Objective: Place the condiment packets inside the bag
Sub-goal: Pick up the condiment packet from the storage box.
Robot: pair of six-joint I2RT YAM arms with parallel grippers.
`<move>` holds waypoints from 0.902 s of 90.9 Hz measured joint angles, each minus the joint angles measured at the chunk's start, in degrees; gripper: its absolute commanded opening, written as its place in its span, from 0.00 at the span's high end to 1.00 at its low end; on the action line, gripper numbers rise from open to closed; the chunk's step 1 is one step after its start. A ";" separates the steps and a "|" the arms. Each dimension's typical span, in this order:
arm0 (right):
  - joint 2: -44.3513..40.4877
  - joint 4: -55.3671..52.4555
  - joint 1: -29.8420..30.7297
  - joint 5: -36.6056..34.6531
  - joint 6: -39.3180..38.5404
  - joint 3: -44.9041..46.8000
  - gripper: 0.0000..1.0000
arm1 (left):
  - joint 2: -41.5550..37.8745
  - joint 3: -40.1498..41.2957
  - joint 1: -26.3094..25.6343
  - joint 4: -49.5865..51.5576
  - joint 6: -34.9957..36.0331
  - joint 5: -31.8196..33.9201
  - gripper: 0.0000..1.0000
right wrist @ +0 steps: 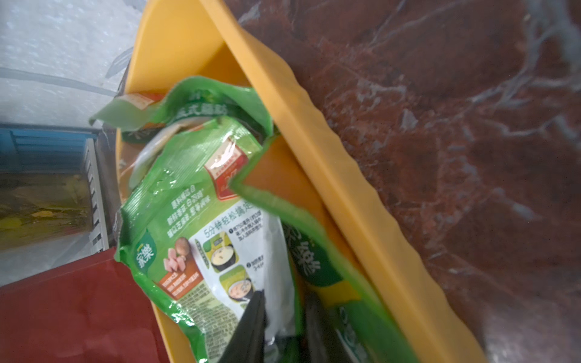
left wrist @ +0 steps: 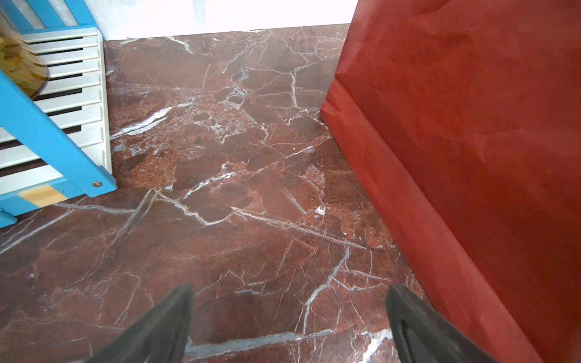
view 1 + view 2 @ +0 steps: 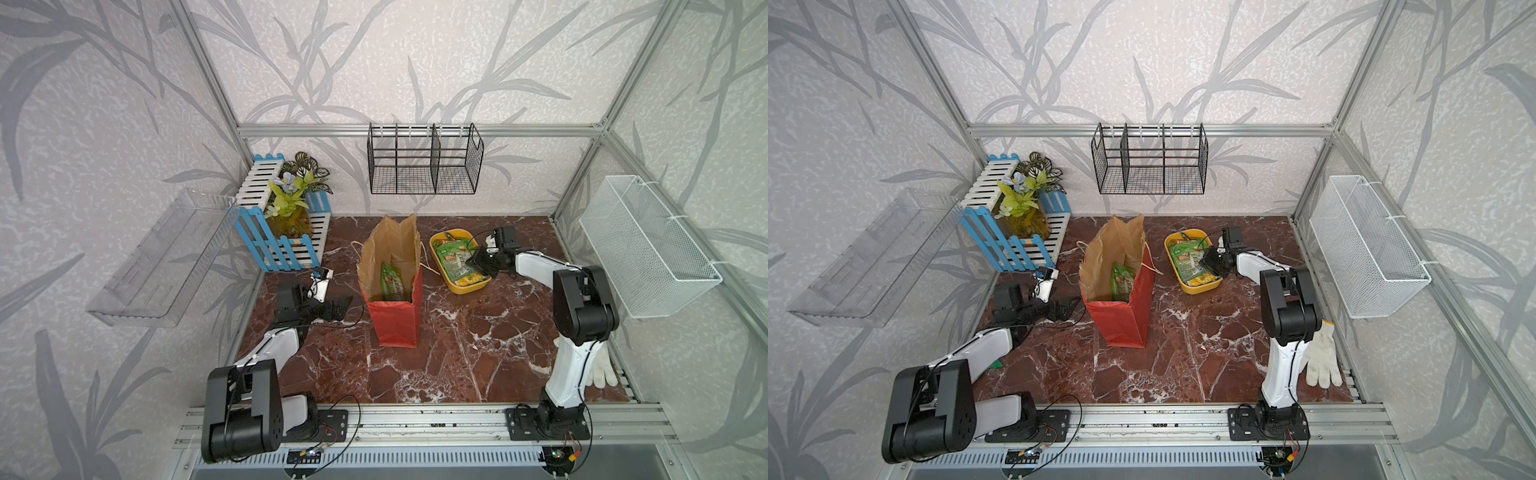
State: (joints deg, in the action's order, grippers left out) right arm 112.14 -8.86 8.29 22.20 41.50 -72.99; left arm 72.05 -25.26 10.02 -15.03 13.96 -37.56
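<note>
Upright, bag (image 3: 395,291) mouth upward, one packet (image 3: 392,283) standing inside, right claw (image 1: 283,314) clamped on tray packet (image 1: 201,239), left claw (image 2: 289,314) apart.

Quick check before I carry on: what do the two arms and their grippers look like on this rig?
Both arms pair bulky black joint housings with glossy white link covers: left arm, right arm. Thin black cables run along each, and red and black wires loop at the black base plates. The left gripper and right gripper have dark, matte, tapering fingers. A small white-and-black camera module sits at each wrist.
</note>
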 measured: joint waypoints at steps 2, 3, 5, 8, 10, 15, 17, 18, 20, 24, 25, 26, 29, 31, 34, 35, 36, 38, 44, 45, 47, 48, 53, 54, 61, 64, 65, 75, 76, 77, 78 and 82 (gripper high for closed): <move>-0.52 0.11 0.00 0.00 0.17 0.39 0.94 | 0.00 0.00 0.00 0.00 0.00 0.00 0.00; -0.90 0.13 0.00 -0.07 0.02 0.59 0.96 | 0.00 0.00 0.00 0.00 0.00 0.00 0.00; -1.51 0.17 0.00 -0.09 0.33 0.98 0.98 | 0.00 0.00 0.00 0.00 0.02 0.00 0.00; -2.71 0.24 0.00 -0.11 0.26 1.60 1.00 | 0.00 0.00 0.00 0.00 0.02 0.00 0.00; -3.69 0.33 0.00 -0.07 0.33 1.99 1.00 | 0.00 0.00 0.00 0.02 0.02 0.00 0.00; -5.90 0.59 0.00 -0.04 0.50 2.51 1.00 | 0.00 0.00 0.00 0.00 0.02 0.00 0.00; -6.95 0.85 0.00 0.02 0.52 2.71 1.00 | 0.00 0.00 0.00 0.00 0.02 0.00 0.00; -7.45 0.90 0.00 -0.02 0.50 2.75 1.00 | 0.00 0.00 0.00 0.00 0.02 0.00 0.00; -8.31 1.01 0.00 0.04 0.50 2.80 1.00 | 0.00 0.00 0.00 0.00 0.02 0.00 0.00; -10.05 1.36 0.02 0.09 0.52 2.80 1.00 | 0.00 0.00 0.00 0.00 0.02 0.00 0.00; -10.56 1.46 0.04 0.09 0.52 2.80 1.00 | 0.00 0.00 0.00 0.00 0.02 0.00 0.00; -10.97 1.60 0.09 0.13 0.52 2.80 1.00 | 0.00 0.00 0.00 0.00 0.02 0.00 0.00; -12.24 1.75 0.24 0.17 0.50 2.82 1.00 | 0.00 0.00 0.00 -0.02 0.02 0.00 0.00; -13.18 1.75 0.31 0.11 0.50 2.86 1.00 | 0.00 0.00 0.00 0.00 0.02 0.00 0.00; -14.67 1.73 0.44 0.00 0.46 2.97 1.00 | 0.00 0.00 0.00 0.00 0.02 0.00 0.00; -15.10 1.75 0.48 -0.02 0.48 3.02 1.00 | 0.00 0.00 0.00 0.00 0.02 0.00 0.00; -15.63 1.68 0.52 -0.11 0.44 3.04 1.00 | 0.00 0.00 0.00 -0.02 0.02 0.00 0.00; -16.68 1.57 0.63 -0.28 0.39 3.10 1.00 | 0.00 0.00 0.00 0.00 0.02 0.00 0.00; -19.61 0.90 1.11 -1.11 0.07 3.10 1.00 | 0.00 0.00 0.00 0.00 0.02 0.00 0.00; -20.31 0.76 1.25 -1.29 -0.02 3.10 1.00 | 0.00 0.00 0.00 -0.02 0.02 0.00 0.00; -21.20 0.50 1.46 -1.66 -0.15 3.10 1.00 | 0.00 0.00 0.00 0.00 0.02 0.00 0.00; -21.79 0.33 1.62 -1.79 -0.26 3.10 1.00 | 0.00 0.00 0.00 -0.02 0.02 0.00 0.00; -24.63 -0.61 2.56 -3.06 -0.90 3.10 1.00 | -0.02 0.00 0.00 0.00 0.02 -0.02 0.00; -25.22 -0.85 2.73 -3.23 -1.03 3.10 1.00 | -0.02 0.00 0.00 -0.02 0.02 0.00 0.00; -29.22 -2.62 4.72 -5.49 -2.19 2.86 1.00 | -0.02 0.00 0.00 -0.02 0.02 -0.02 0.00; -30.84 -3.54 5.81 -6.49 -2.64 2.49 1.00 | -0.02 0.00 0.00 0.00 0.02 0.00 0.00; -31.47 -3.80 6.36 -6.99 -2.84 2.38 1.00 | -0.02 0.00 0.00 0.00 0.02 -0.02 0.00; -35.91 -6.21 11.67 -11.41 -5.33 0.13 1.00 | -0.04 0.00 0.00 -0.02 0.02 -0.02 0.00; -36.24 -6.47 12.31 -11.87 -5.57 -0.17 1.00 | -0.07 0.00 0.00 0.00 0.02 0.00 0.00; -36.52 -6.71 12.87 -12.33 -5.88 -0.48 1.00 | -0.07 0.00 0.00 0.00 0.02 -0.02 0.00; -36.81 -6.82 13.38 -12.70 -6.10 -0.81 1.00 | -0.07 0.00 0.00 -0.02 0.02 -0.02 0.00; -37.70 -7.85 16.00 -14.49 -7.26 -2.51 1.00 | -0.07 0.00 0.00 0.00 0.02 -0.02 0.00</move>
State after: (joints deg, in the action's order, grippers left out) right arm 74.43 -16.71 24.29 7.70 34.24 -75.50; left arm 71.99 -25.26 10.02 -15.03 13.98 -37.58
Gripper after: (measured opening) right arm 0.133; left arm 0.999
